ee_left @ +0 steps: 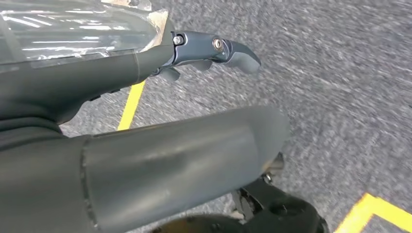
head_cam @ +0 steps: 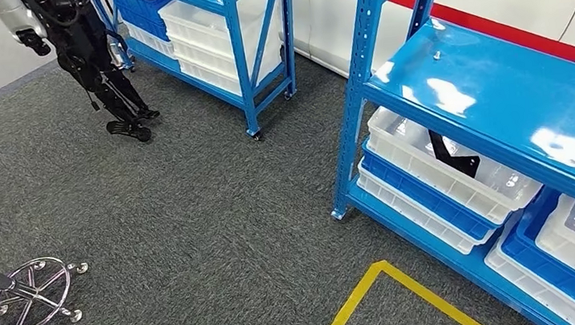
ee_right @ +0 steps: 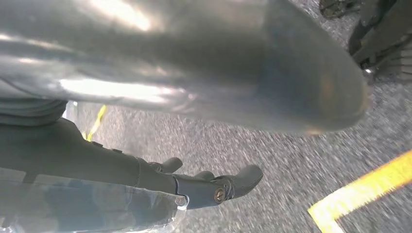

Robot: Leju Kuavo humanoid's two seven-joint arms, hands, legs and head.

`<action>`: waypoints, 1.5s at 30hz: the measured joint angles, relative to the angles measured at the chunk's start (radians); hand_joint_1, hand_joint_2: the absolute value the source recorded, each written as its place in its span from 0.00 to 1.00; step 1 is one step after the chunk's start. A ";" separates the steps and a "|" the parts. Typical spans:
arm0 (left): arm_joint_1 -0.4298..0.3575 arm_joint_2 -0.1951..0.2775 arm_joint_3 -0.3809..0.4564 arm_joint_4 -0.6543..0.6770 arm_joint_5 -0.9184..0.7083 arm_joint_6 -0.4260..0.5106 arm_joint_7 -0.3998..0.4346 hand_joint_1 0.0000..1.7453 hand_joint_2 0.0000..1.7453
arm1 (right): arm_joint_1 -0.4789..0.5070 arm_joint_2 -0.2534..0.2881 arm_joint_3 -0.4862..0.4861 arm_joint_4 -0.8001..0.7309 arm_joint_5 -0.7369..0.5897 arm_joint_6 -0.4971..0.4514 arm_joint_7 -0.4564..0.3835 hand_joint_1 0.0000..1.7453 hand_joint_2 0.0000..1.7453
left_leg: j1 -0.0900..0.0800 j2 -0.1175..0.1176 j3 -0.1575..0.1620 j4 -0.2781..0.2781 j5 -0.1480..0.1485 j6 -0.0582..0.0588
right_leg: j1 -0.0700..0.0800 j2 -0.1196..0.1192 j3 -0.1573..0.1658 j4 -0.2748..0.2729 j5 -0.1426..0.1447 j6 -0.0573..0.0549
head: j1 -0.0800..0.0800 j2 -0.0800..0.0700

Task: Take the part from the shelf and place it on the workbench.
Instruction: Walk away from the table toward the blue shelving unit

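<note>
Glossy blue metal shelf [head_cam: 495, 100]; translucent plastic bins [head_cam: 446, 170]; rough grey carpet [head_cam: 194, 221]

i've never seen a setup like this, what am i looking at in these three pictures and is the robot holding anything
This is a walking humanoid robot with cameras on its head and both wrists. The head view looks down at grey carpet, yellow floor tape and a blue shelf holding white bins; one bin has a black part in it. Another robot stands further back, and a stool sits nearby. The other two pictures come from the wrists, looking down at the floor past each hand. The left hand and right hand both have fingers extended and hold nothing.
</note>
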 joint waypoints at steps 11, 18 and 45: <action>0.006 0.000 0.000 -0.002 0.010 -0.003 0.001 0.00 0.00 | -0.003 0.005 0.005 0.000 0.010 0.001 0.011 0.00 0.00 | -0.002 0.136 0.007 -0.018 0.005 0.017 | -0.015 -0.165 -0.032 0.081 -0.044 0.043 | 0.012 0.000; 0.006 0.001 0.000 -0.002 0.020 0.000 -0.010 0.00 0.00 | -0.008 0.004 0.018 0.000 0.018 0.002 0.011 0.00 0.00 | 0.003 0.125 0.021 0.015 -0.039 -0.024 | -0.019 -0.149 0.019 -0.009 -0.011 -0.002 | 0.004 0.000; 0.019 -0.004 0.000 0.001 0.025 0.002 -0.011 0.00 0.00 | -0.010 -0.003 0.025 0.000 0.021 0.003 0.010 0.00 0.00 | -0.011 0.165 0.012 -0.017 0.005 0.002 | 0.005 -0.192 0.017 -0.007 -0.018 0.018 | 0.008 0.000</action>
